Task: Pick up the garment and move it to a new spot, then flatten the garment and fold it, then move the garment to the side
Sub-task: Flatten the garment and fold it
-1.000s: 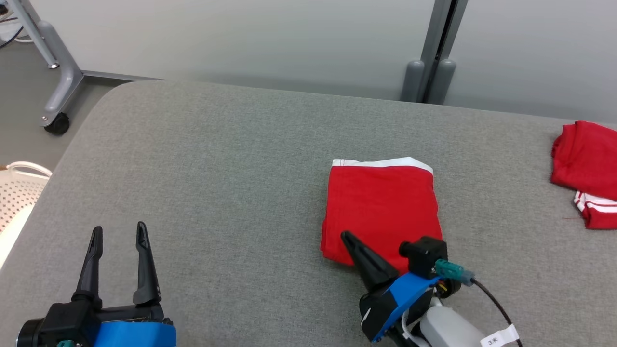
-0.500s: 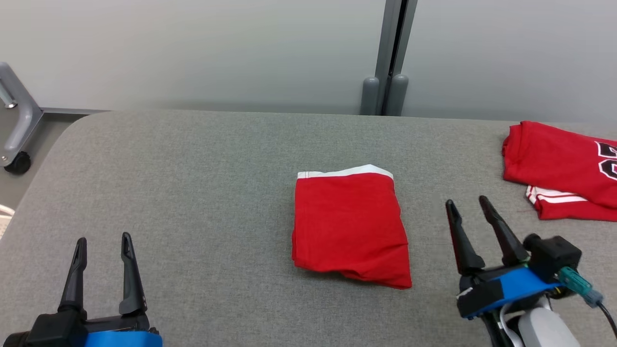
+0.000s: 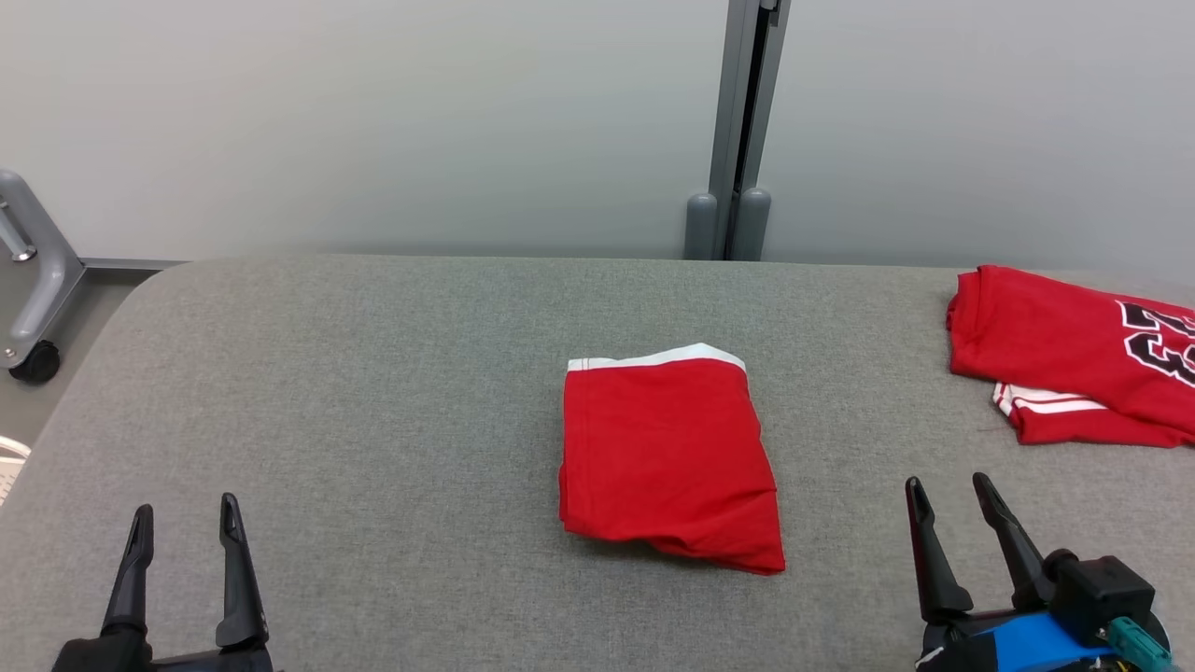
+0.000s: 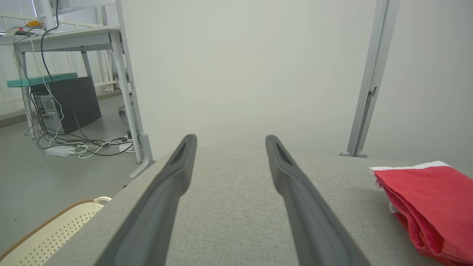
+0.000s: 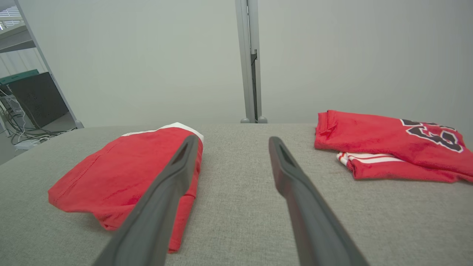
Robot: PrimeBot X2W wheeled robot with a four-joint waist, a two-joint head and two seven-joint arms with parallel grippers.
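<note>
A folded red garment [image 3: 667, 457] with a white band along its far edge lies flat in the middle of the grey padded table [image 3: 392, 373]. The same red garment [image 4: 428, 203] sits at the right of the left wrist view and, as the red garment [image 5: 122, 177], left of centre in the right wrist view. My left gripper [image 3: 183, 521] is open at the lower left, well clear of the cloth. My right gripper [image 3: 948, 490] is open at the lower right, to the right of the garment and apart from it. Neither holds anything.
A second folded red jersey [image 3: 1074, 355] with black and white lettering lies at the table's far right edge, over a red and white striped piece. A grey post [image 3: 733, 131] stands behind the table. A wheeled frame leg [image 3: 33, 280] and a white perforated basket [image 4: 40, 236] are off the left side.
The right gripper has come off the garment's near edge and drawn back to the lower right, open. The head view has also swung and risen. The garment stays folded where it lay.
</note>
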